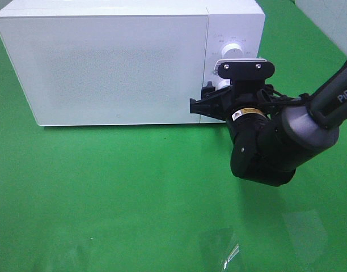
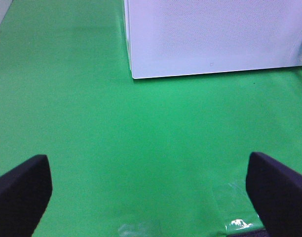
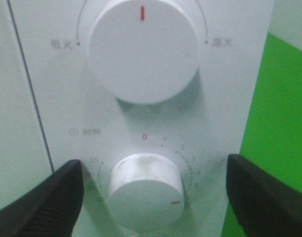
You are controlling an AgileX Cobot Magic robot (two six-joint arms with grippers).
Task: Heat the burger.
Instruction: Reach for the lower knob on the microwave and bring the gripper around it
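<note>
The burger is out of view. The white microwave point(image 1: 105, 62) stands at the back of the green table with its door shut. My right gripper point(image 1: 210, 103) is up against the control panel. In the right wrist view this gripper point(image 3: 153, 197) is open, one black finger point(image 3: 47, 197) on each side of the lower timer knob point(image 3: 146, 185), with a gap on both sides. The knob's red mark points away from zero. The upper power knob point(image 3: 143, 47) has its red mark straight up. My left gripper point(image 2: 151, 197) hangs open over bare green cloth.
The microwave's front corner point(image 2: 133, 74) shows in the left wrist view, some way ahead of the left fingers. The right arm point(image 1: 287, 136) reaches in from the right edge. A glossy patch point(image 1: 227, 255) lies on the cloth near the front.
</note>
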